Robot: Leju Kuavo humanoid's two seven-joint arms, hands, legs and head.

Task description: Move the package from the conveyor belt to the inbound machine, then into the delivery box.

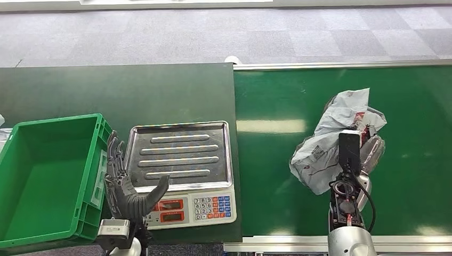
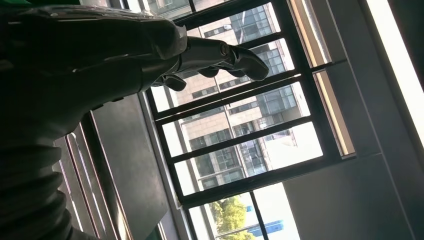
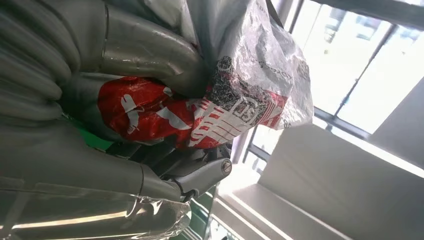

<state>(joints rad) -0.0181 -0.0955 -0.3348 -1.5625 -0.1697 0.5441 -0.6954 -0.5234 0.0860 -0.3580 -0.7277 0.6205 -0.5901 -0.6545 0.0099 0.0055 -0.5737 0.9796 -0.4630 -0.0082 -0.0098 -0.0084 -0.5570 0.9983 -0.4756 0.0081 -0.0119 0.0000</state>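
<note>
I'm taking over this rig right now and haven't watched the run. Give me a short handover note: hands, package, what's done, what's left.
Right hand: holds the grey package over the green conveyor belt; fingers wrap the crumpled plastic.
Left hand: open, holds nothing, between the green delivery box and the scale.
Inbound machine (scale): tray bare.
Done: package gripped.
Left: carry it to the scale tray, then put it into the delivery box.

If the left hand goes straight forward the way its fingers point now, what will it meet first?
Probably nothing soon. The left hand points away from the robot, along the gap between the green box and the scale's metal tray. Ahead lies bare dark table. Its height is unclear.
</note>
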